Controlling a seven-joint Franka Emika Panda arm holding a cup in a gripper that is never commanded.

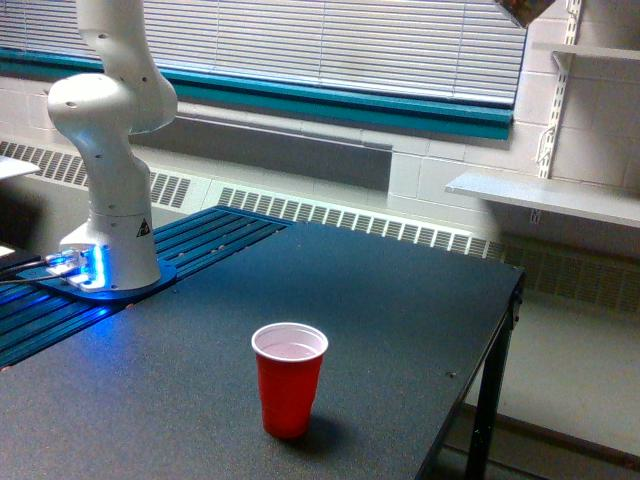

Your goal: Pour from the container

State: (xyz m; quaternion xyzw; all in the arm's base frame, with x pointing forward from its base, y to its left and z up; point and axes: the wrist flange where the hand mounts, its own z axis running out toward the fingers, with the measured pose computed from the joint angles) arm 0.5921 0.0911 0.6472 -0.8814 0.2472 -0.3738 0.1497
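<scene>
Container (522,9) barely visible at top right frame edge, brown pieces inside, tilted; tool out of frame, grip state unknown. Red cup (289,379) upright on worktop (400,300), lower centre. Judged pre-pour: next, carry container over cup.

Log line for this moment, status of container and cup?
container: top edge of view, mostly cut off | red cup: upright on table | pouring: none visible | fingers: out of view

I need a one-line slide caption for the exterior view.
Red cup upright on dark table; robot arm rises out of frame; container barely visible at top edge.
</scene>
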